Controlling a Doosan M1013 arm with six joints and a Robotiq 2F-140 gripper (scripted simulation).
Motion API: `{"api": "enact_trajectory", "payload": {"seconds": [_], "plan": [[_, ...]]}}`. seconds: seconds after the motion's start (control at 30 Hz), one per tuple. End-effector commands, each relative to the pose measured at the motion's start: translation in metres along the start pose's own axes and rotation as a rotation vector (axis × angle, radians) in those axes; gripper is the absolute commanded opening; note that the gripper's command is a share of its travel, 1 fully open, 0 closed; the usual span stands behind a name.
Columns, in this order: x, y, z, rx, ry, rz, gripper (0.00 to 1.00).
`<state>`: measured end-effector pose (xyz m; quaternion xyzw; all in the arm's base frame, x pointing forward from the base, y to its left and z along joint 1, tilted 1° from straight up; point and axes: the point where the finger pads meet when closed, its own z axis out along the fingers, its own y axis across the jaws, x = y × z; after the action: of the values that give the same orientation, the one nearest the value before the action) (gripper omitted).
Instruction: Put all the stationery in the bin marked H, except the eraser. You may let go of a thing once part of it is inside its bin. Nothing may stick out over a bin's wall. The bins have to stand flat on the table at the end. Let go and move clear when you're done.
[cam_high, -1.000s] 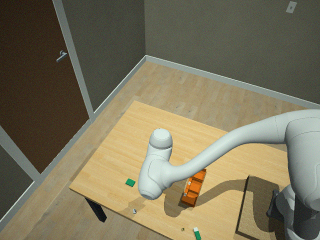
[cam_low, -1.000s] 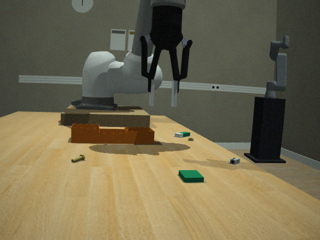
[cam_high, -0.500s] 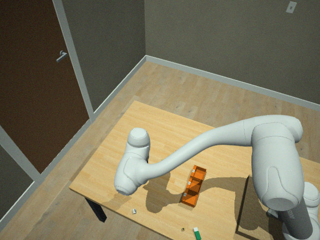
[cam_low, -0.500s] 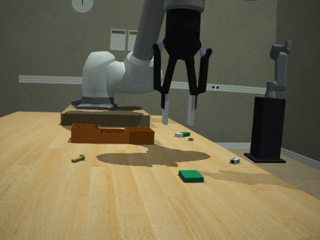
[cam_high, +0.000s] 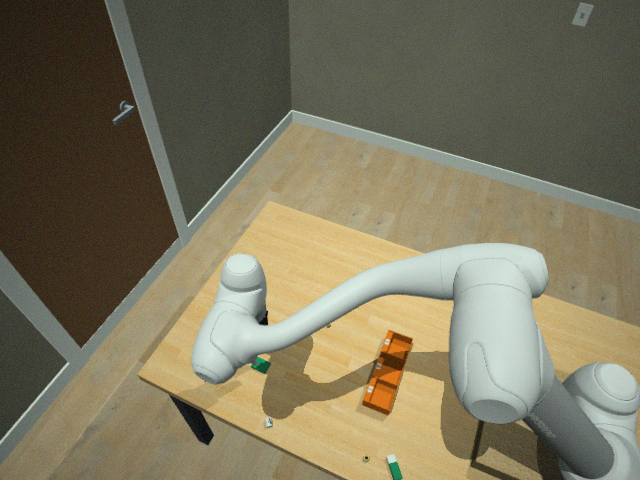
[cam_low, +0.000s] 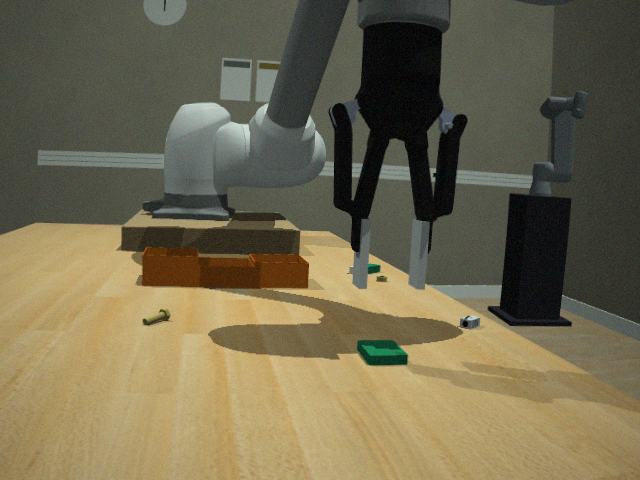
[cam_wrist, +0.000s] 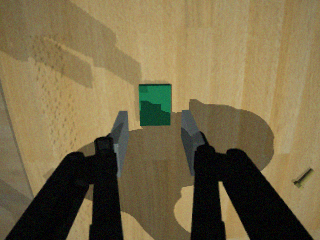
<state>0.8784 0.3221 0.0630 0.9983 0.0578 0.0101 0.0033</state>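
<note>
Near the table's far corner, my gripper (cam_wrist: 154, 123) hangs part-open and empty above the green pad (cam_wrist: 155, 104) lying flat — next I centre over it, descend, then close.

1. Bench (cam_low: 103, 372): light wood w/ visible grain, smooth, slight satin.
2. Fingers: grey, matt, metal-like pads; links black, matt.
3. Green pad (cam_wrist: 155, 104): flat, matt.
4. Bolt (cam_low: 156, 316): brass-like metal.

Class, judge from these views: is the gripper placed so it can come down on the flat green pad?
Probably yes: the gripper hangs open above the table, the green pad lies just ahead of its fingertips, nothing between them.
</note>
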Motion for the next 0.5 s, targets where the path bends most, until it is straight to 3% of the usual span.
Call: {"api": "enact_trajectory", "payload": {"seconds": [0.0,0.47], "plan": [[-0.0002,0.0000,0.0000,0.000,0.000,0.000,0.40],[-0.0029,0.0004,0.0000,0.000,0.000,0.000,0.40]]}}
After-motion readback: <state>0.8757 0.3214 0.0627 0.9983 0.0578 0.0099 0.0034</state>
